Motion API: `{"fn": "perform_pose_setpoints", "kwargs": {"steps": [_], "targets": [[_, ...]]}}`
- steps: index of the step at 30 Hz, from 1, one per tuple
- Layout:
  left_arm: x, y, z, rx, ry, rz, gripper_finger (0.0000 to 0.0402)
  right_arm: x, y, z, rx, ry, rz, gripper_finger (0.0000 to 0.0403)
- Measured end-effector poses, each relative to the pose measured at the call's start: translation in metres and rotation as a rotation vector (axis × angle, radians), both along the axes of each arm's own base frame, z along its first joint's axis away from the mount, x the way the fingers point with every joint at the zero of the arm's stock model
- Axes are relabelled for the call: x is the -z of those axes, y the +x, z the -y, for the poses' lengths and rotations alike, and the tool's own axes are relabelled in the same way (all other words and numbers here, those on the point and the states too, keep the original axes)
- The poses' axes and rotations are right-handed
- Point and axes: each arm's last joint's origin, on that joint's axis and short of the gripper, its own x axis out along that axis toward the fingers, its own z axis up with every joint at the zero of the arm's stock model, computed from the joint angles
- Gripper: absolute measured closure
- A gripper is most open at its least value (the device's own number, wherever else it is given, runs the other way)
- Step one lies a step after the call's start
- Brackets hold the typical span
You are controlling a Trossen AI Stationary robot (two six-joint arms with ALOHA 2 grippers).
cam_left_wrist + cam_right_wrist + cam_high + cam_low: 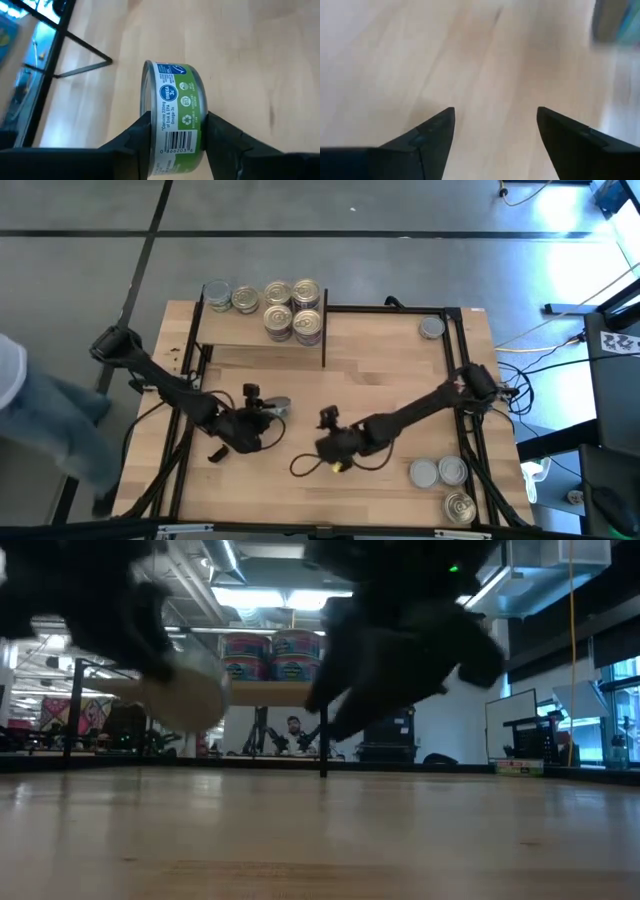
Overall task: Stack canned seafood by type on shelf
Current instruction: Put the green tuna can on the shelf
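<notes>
Around the middle of the tabletop (330,395), well forward of the shelf (262,348), both arms work low over the wood. With the shelf as landmark: it is a raised light-wood board with a thin black frame, standing at the table's back-left part. On it stand several tins of canned seafood (292,310), clustered toward its back edge, four gold tops in two rows of two at the right and two more tins (230,297) to their left; the low view shows labelled tins stacked two high on the board.

Forward of the shelf and slightly left, the left gripper (175,137) is clamped on a green-labelled tin (175,107), its two dark fingers (137,137) pressing the tin's flat faces so the tin is held on edge above the wood. In the high view this tin (277,407) shows as a pale disc at the gripper's tip.

Forward of the shelf's right end, the right gripper (495,132) hangs just above bare wood with its fingers (432,135) apart and nothing between them.

A lone silver-topped tin (431,328) sits to the right of the shelf, near the table's back-right corner. Three more tins (445,480) lie far from the shelf at the front-right corner.
</notes>
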Motion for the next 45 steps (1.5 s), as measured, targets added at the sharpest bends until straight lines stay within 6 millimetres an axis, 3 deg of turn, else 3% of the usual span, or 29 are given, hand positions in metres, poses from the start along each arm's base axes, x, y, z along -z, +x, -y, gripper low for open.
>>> {"fn": "perform_pose_setpoints", "kwargs": {"steps": [3,8,14,20,38,45], "targets": [[-0.026,-0.001,0.002,-0.08,-0.012,-0.045,0.0265,-0.001,-0.012,-0.003,0.053,0.0,-0.034,0.0126],[-0.068,-0.007,0.004,-0.199,0.001,-0.054,0.0264,0.027,-0.031,-0.004,0.089,-0.009,-0.077,0.0141],[-0.101,-0.02,-0.006,-0.324,0.047,-0.09,0.0263,0.051,-0.041,0.002,0.156,0.074,-0.015,0.0161],[-0.124,-0.03,-0.02,-0.41,0.1,-0.161,0.0262,0.053,-0.042,0.002,0.148,0.09,-0.002,0.0173],[-0.129,-0.015,-0.094,-0.57,0.246,-0.319,0.0261,0.053,-0.038,0.002,0.132,0.097,0.025,0.0176],[-0.127,-0.034,-0.121,-0.669,0.242,-0.358,0.0261,0.053,-0.039,0.001,0.128,0.114,0.018,0.0176]]}}
